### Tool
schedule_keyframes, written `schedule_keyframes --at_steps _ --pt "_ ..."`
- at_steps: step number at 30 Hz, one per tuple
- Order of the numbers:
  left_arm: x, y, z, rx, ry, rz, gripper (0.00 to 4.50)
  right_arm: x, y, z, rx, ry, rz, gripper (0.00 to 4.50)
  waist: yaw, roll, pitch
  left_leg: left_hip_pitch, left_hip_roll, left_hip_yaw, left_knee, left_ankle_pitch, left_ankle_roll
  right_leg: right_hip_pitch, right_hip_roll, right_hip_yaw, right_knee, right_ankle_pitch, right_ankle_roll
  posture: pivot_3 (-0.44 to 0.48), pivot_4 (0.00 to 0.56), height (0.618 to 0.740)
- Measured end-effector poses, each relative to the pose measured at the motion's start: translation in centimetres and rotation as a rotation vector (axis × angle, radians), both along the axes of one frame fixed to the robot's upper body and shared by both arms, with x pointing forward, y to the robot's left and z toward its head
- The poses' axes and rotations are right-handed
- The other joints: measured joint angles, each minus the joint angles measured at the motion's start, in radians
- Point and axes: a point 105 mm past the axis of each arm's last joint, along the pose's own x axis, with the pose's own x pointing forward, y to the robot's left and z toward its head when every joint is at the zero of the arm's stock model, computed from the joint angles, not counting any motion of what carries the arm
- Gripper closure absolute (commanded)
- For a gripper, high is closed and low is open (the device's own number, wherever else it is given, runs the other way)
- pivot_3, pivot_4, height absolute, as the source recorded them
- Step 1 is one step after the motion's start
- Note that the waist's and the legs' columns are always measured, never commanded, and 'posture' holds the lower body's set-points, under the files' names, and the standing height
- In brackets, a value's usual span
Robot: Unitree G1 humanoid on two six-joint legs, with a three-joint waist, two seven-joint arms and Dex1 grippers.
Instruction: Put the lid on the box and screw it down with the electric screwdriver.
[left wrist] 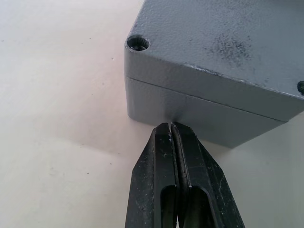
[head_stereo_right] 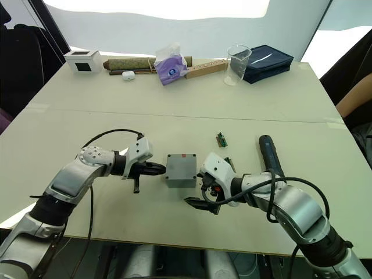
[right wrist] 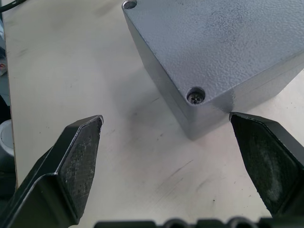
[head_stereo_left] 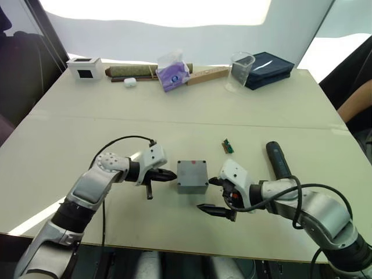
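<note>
The box (head_stereo_left: 192, 176) sits on the table (head_stereo_left: 174, 128), near the front edge, between the two grippers; the lid (left wrist: 223, 42) is on top of it, lined up with the walls, with a thin seam running between lid and box; a screw (right wrist: 195, 97) sits down in the corner hole close to the right gripper, and another corner hole (left wrist: 137, 43) shows close to the left gripper (I cannot tell what is down in that one).

The left gripper (head_stereo_left: 170, 175) is at the box's left side; its two fingers (left wrist: 156, 185) are pressed flat together with nothing between them, and their tips touch the box wall just under the seam.

The right gripper (head_stereo_left: 216, 196) is at the box's right front corner; its fingers (right wrist: 78, 159) are spread wide and hold nothing; one tip is right by the box's side, and the other is out over bare table.

The screwdriver (head_stereo_left: 278, 158) lies flat on the table to the right of the box, past the right arm, and no gripper touches it; a small green strip (head_stereo_left: 228, 146) lies between it and the box, a bit farther back.

Along the far edge are a white box (head_stereo_left: 85, 67), a purple pack (head_stereo_left: 172, 74), a clear cup (head_stereo_left: 241, 70) and a dark blue case (head_stereo_left: 268, 70).
</note>
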Motion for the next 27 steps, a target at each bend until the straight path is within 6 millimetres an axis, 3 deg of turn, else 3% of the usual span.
schedule_keyframes --at_steps 8,14,17,21,22,24,27 --pt "0.4 0.0 0.6 -0.001 -0.022 -0.009 4.5 -0.2 -0.2 0.8 -0.011 -0.017 -0.007 0.05 0.0 0.0 0.0 0.0 0.0 0.0 0.001 0.0 0.0 0.0 0.0 0.0 0.001 0.0 0.0 0.0 0.15 0.74" --pt "1.4 1.1 1.9 -0.01 -0.059 0.032 4.5 1.0 -3.2 5.0 0.109 -0.099 -0.121 0.05 0.001 0.0 0.0 0.0 0.0 0.0 0.001 0.0 0.0 0.0 0.0 0.0 0.001 0.0 0.0 0.0 0.15 0.74" --pt "1.9 1.9 3.2 -0.018 -0.075 0.047 4.5 1.8 -4.5 6.0 0.145 -0.118 -0.184 0.05 -0.002 0.0 0.0 0.0 0.0 0.0 0.001 0.0 0.0 0.0 0.0 0.0 0.002 0.0 0.0 0.0 0.15 0.74" --pt "2.0 1.8 7.4 -0.107 -0.086 0.002 4.5 7.8 -8.4 5.9 0.224 -0.201 -0.468 0.05 -0.004 0.0 0.0 0.0 0.0 0.002 0.005 0.0 0.0 -0.001 0.0 0.0 0.004 0.0 0.0 0.0 0.15 0.74" --pt "1.9 1.6 7.8 -0.117 -0.092 -0.01 4.5 8.4 -8.8 5.5 0.217 -0.206 -0.497 0.05 -0.004 0.0 0.0 0.0 0.0 0.002 0.005 0.0 0.0 -0.001 0.0 0.001 0.005 0.0 0.0 0.0 0.15 0.74" --pt "1.7 1.3 7.9 -0.116 -0.093 -0.025 4.5 10.1 -8.8 4.3 0.22 -0.204 -0.529 0.05 -0.005 0.001 0.0 -0.001 0.0 0.002 0.004 0.0 0.0 -0.002 0.001 0.001 0.005 0.0 0.0 0.0 0.15 0.74" --pt "1.7 1.2 7.8 -0.111 -0.096 -0.025 4.5 11.1 -8.6 3.4 0.215 -0.203 -0.541 0.05 -0.004 0.001 0.0 -0.001 0.0 0.002 0.004 0.0 0.0 -0.003 0.001 0.002 0.005 0.0 0.0 0.0 0.15 0.74"
